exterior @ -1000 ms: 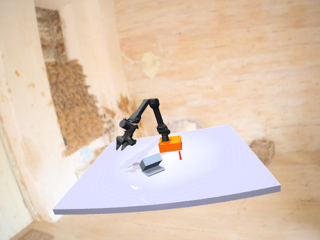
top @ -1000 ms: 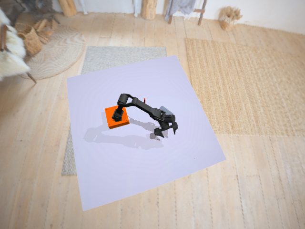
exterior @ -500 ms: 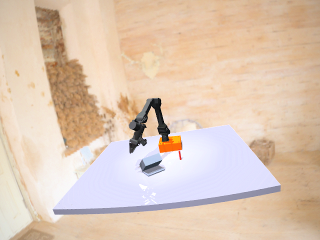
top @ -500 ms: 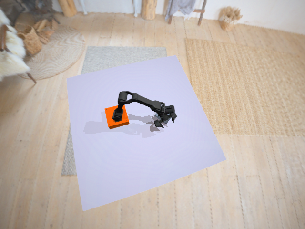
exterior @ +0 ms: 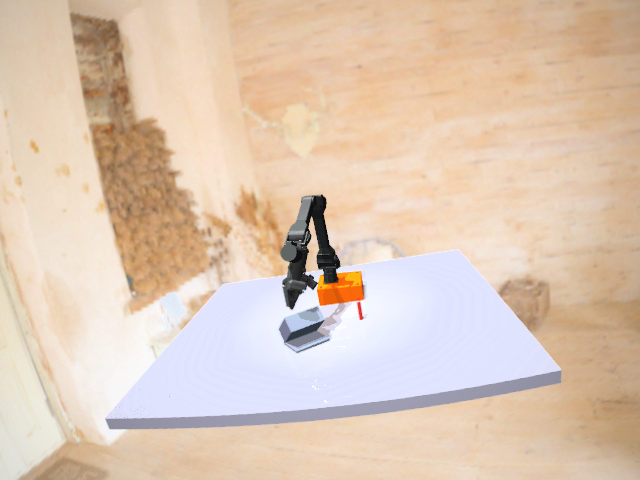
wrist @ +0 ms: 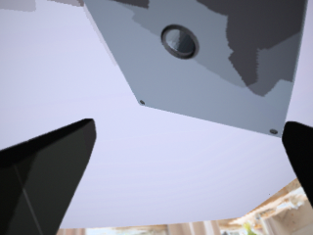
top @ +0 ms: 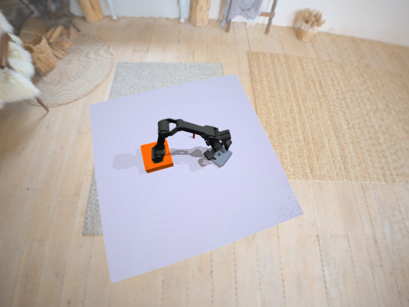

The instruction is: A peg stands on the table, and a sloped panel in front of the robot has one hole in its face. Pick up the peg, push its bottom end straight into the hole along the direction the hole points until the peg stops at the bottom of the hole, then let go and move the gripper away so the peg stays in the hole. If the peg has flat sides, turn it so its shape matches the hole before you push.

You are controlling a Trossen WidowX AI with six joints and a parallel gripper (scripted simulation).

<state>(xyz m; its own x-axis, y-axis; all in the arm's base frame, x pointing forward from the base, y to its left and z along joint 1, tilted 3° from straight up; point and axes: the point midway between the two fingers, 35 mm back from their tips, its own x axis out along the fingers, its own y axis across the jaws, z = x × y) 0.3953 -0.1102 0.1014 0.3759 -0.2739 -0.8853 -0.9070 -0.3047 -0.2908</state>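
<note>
Peg [exterior: 359, 311], a thin red rod, stands upright on our smooth lilac table [exterior: 439, 330] beside the orange base [exterior: 341, 287], while our blunt black fingers hang spread and empty above the grey sloped panel [wrist: 205, 83] with its round hole [wrist: 180, 41].

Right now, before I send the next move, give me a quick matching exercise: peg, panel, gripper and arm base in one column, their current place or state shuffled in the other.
Things:
1. peg
2. sloped panel
3. gripper
4. arm base

Place or state:
A. orange block with the arm mounted on it
B. open and holding nothing, hanging above the panel
C. red, standing upright on the table, untouched
D. grey, with one round hole in its face

Pairs: 1-C, 2-D, 3-B, 4-A
</note>
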